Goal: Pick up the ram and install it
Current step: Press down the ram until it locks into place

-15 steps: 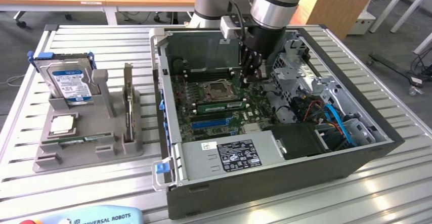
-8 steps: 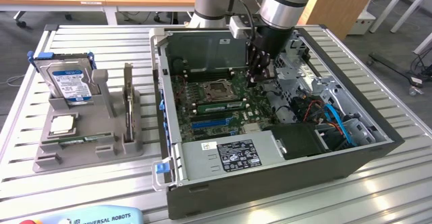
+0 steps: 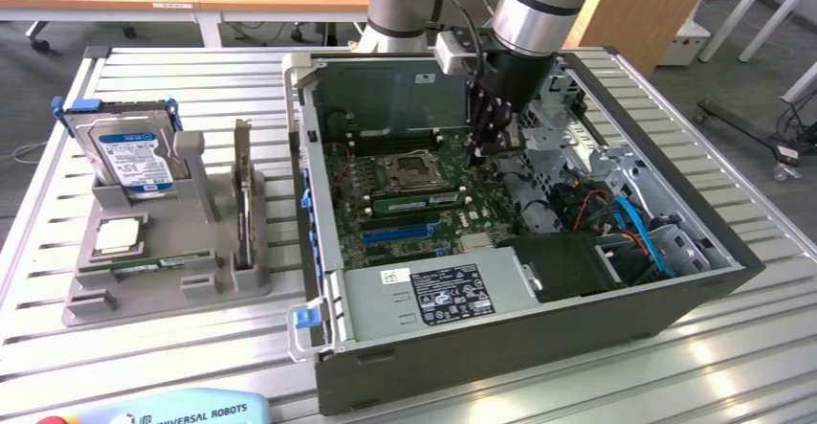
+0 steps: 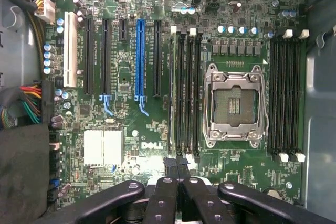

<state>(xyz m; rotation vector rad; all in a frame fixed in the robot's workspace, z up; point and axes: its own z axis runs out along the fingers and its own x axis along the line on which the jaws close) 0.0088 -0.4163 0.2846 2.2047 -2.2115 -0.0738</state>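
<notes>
Slatted table [image 3: 191,347] with an open PC case [image 3: 511,347] on it, and the arm [image 3: 542,3] reaches down into it over the motherboard [image 4: 131,51]. Off to the exterior view's left is a grey holder [image 3: 166,290] with a drive [image 3: 128,151] stood up in it.

On the board, the empty CPU socket [image 4: 233,103] has slot banks on both sides. The ram [image 3: 415,197] isn't in the tool. It's the green stick standing in the bank between the socket and the long card slots, on the side away from the socket as far as I can tell. I can't tell whether it's fully down or whether the end clips have caught.

The gripper [image 4: 177,165] has its fingers pressed together with nothing between them. It sits right at one end of that bank, close above the board.

My read is that this is the seating part of the job, with the closed fingertips used as a pusher. To do it well:
- Line the tips up dead over the stick's top edge, not over the neighbouring empty slot.
- Push straight down with no sideways lean, or the stick will rock.
- Press one end and then the other, so it doesn't go in crooked.
- Stay off the little capacitors and well away from the open socket.
- Don't call it done before both clips have snapped in.
</notes>
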